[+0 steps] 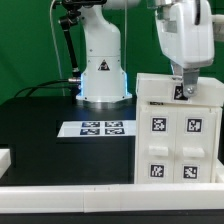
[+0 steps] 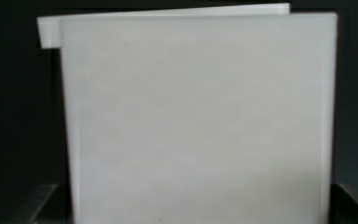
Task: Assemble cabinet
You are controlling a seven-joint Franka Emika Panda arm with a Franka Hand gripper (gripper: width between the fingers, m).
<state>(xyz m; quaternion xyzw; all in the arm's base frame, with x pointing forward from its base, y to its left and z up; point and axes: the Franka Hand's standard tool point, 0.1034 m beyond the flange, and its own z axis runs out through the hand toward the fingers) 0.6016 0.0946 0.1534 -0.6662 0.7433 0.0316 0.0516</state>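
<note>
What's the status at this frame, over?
Gripper down at cabinet top; open or shut, can't tell. Cabinet upright at the exterior view's right, tags facing camera. Marker board flat on table, clear of the arm.

A plain white cabinet [image 2: 179, 110] face fills the wrist view.

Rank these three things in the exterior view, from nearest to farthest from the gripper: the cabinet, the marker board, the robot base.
1. The cabinet, at the exterior view's right, directly under the gripper.
2. The robot base, behind, toward the exterior view's left.
3. The marker board, flat on the table; roughly as far as the base, hard to call.
</note>
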